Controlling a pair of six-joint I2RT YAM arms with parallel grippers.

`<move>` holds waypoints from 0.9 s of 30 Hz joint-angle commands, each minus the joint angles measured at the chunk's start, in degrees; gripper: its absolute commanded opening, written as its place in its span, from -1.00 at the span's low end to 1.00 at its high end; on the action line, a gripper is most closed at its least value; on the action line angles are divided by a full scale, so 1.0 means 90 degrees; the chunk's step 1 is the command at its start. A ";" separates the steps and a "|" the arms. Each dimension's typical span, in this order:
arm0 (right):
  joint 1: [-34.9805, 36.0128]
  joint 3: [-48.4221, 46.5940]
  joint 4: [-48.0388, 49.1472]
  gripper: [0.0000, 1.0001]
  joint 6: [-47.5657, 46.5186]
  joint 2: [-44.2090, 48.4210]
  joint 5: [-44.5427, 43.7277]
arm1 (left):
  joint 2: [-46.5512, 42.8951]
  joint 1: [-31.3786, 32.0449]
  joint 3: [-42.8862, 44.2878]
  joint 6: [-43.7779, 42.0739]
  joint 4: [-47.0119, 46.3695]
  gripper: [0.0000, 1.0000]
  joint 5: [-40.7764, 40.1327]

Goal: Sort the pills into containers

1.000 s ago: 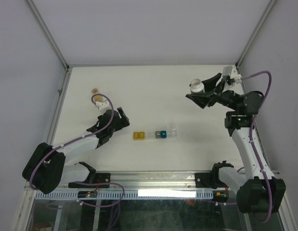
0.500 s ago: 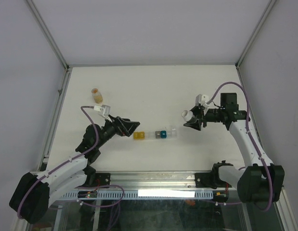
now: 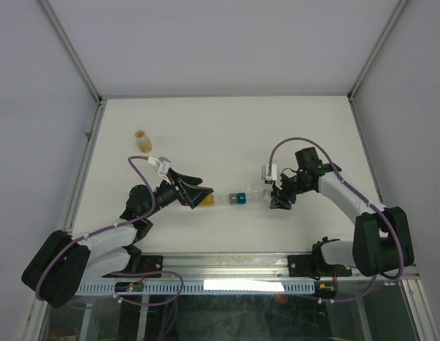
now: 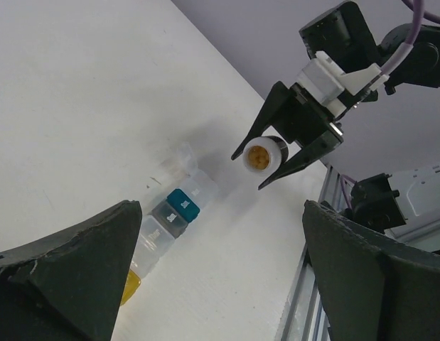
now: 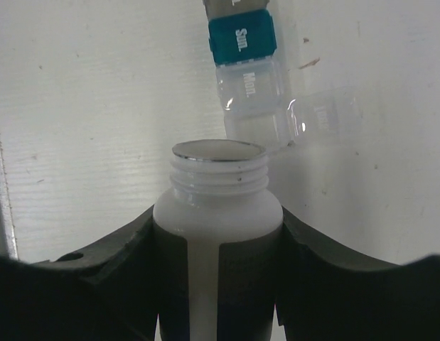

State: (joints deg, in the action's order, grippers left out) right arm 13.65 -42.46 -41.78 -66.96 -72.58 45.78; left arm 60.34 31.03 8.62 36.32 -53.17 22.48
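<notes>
The containers (image 3: 230, 199) are a short strip at the table's middle, with a yellow compartment (image 3: 204, 200), a teal one (image 3: 240, 198) and clear ones. The strip also shows in the left wrist view (image 4: 178, 209) and the right wrist view (image 5: 242, 37). The clear end compartment (image 5: 256, 126) has its lid (image 5: 323, 114) flipped open. My right gripper (image 3: 279, 195) is shut on an open white bottle (image 5: 218, 213), tipped with its mouth toward that end. Orange pills (image 4: 258, 156) show inside the bottle. My left gripper (image 3: 200, 190) is open and empty over the yellow end.
A small clear bottle with orange contents (image 3: 142, 140) stands at the far left of the table. A metal rail (image 3: 227, 263) runs along the near edge. Grey walls enclose the table on three sides.
My right arm has carried the white bottle from the back right down to the strip's right end. My left arm has swung right to the yellow end.
</notes>
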 commanded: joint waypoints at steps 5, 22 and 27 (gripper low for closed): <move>0.0532 -0.0344 0.0612 -1.00 0.0436 -0.0793 -0.1255 | -0.0338 -0.0032 -0.0108 -0.0507 -0.0089 0.98 -0.0238; 0.1130 -0.1070 0.0086 -1.00 0.0660 -0.1593 -0.2293 | -0.0944 -0.0030 -0.0199 -0.0771 0.0682 0.98 -0.0613; 0.1286 -0.1254 -0.0151 -1.00 0.0755 -0.1730 -0.2630 | -0.1023 -0.0029 -0.0206 -0.0802 0.0786 0.98 -0.0647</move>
State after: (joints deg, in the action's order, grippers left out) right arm 24.03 -50.46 -40.95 -61.39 -87.42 25.32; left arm 52.34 31.03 7.11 30.57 -45.43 17.98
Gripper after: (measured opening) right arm 0.548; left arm 0.990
